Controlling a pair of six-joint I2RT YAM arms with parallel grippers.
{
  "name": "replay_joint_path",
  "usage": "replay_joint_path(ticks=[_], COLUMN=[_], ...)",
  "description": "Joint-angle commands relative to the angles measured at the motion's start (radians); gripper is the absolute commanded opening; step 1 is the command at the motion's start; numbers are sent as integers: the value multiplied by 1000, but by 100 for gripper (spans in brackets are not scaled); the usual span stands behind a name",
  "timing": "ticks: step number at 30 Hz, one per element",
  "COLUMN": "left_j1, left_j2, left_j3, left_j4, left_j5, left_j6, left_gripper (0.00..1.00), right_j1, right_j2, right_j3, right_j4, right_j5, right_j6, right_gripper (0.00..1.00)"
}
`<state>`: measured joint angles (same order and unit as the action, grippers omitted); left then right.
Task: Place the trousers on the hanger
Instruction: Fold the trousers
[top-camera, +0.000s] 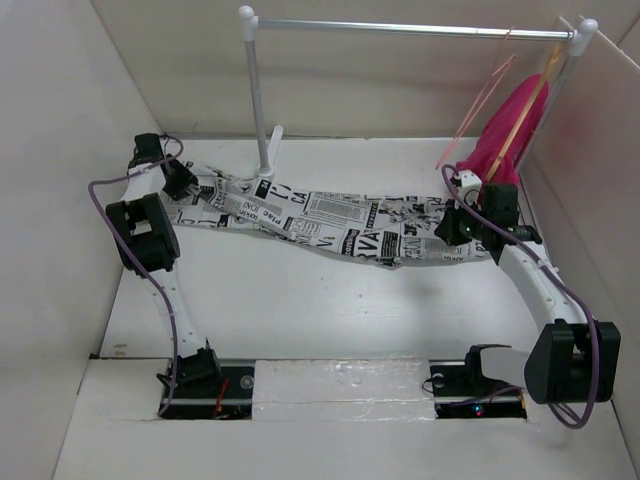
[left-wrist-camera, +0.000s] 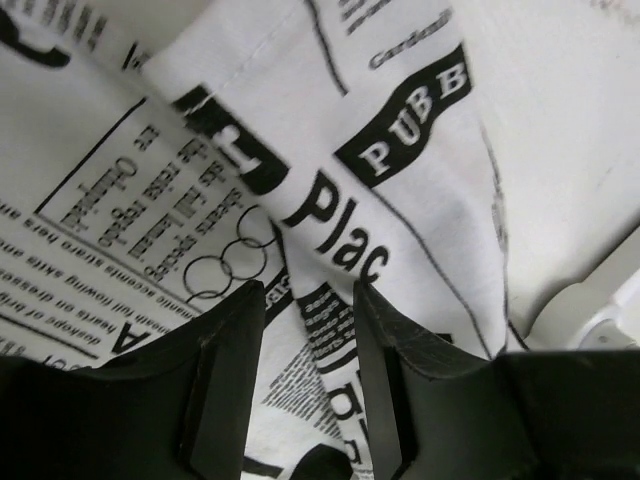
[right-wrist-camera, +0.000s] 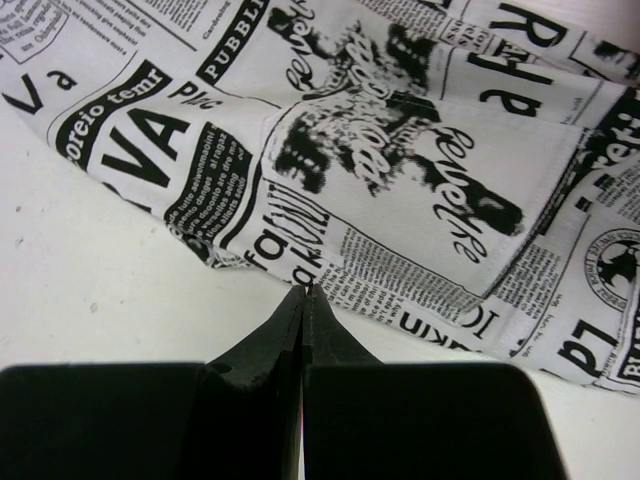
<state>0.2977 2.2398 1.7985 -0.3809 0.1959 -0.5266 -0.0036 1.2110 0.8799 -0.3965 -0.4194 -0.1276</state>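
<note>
Trousers (top-camera: 340, 225) lie stretched across the table (top-camera: 300, 310), one hand at each end.
Left hand (left-wrist-camera: 308, 350) is over the left end, fingers apart, printed cloth in the gap; possibly brushing it, hard to tell. Right hand (right-wrist-camera: 305, 300) is pressed together, tips at the cloth's near edge. Hanger (top-camera: 485, 95) hangs from the rail (top-camera: 410, 30) beside a magenta garment (top-camera: 515, 125), above the trousers' right end.

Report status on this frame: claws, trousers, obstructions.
Left claw astride trousers, grip unclear; right claw shut at their edge. Cloth flat on table, hanger up on rail. Rack post by far edge.
</note>
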Motion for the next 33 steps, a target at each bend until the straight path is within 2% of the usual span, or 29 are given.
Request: replay_joint_path(ticks=[1,6,9,11,12,13,16,18,19,23,27,33], left_j1=[-2,-2,-2,-2,-2,-2,-2,-2,-2,-2,-2,-11], left_j2=[21,64,81,81,77,67,79,83,63,23,-66,-183], left_j3=[62,113,145,145,137,122,140,153,144,139,130,134], left_j4=[17,13,-12,-16,-10,-3,-3,-9,2,-9,-59,-173], left_j5=[17,20,10,-7,-12,-15,-13,-7,-1,-18,-93,-292], left_j6=[-27,-38,-41,-41,-42,-44,-46,-49,-49,-47,-44,-6], left_gripper=[38,35,27,14,13,13,29,28,19,0,0,0], right_j1=[34,63,73,73,73,73,73,93,103,114,100,54], right_j2=[7,9,4,-5,-7,-7,2,5,2,-5,-21,-2], right_j3=[28,22,21,22,21,22,19,14,10,1,-35,-56], right_j4=[19,24,18,15,16,13,16,21,25,16,7,28], right_j5=[2,10,16,25,27,27,13,5,5,27,41,-1], right_j6=[-7,9,16,17,17,17,16,17,20,16,-9,-41], right_gripper=[0,0,0,0,0,0,0,0,0,0,0,0])
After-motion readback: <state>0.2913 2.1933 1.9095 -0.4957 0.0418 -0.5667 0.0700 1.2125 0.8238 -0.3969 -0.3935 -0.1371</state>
